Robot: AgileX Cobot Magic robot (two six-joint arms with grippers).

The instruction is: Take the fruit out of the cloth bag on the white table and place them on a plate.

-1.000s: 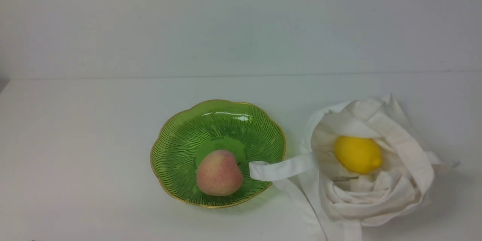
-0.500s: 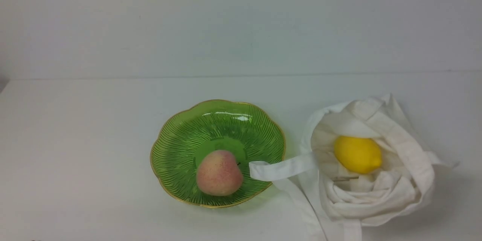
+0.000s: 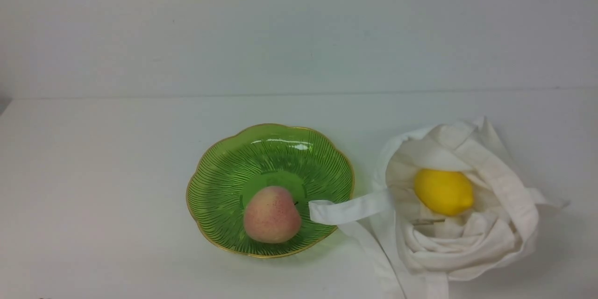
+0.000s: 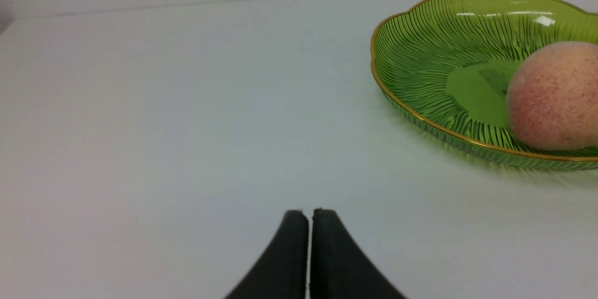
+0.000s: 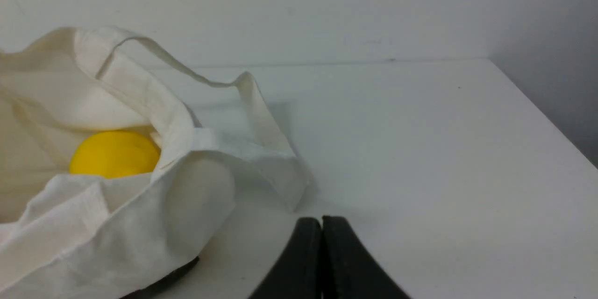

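Looking at the front view, we see a peach (image 3: 272, 215) resting on a green plate (image 3: 224, 187) near the center of the frame, slightly low. We find the lemon (image 3: 444, 191) inside the open cloth bag (image 3: 497, 177) at the lower right of the frame, on the white table (image 3: 107, 187). One bag strap (image 3: 348, 211) reaches over the plate's right rim. We have both the left end effector (image 4: 309, 212) and the right end effector (image 5: 321, 220) clenched, with nothing between their fingertips.
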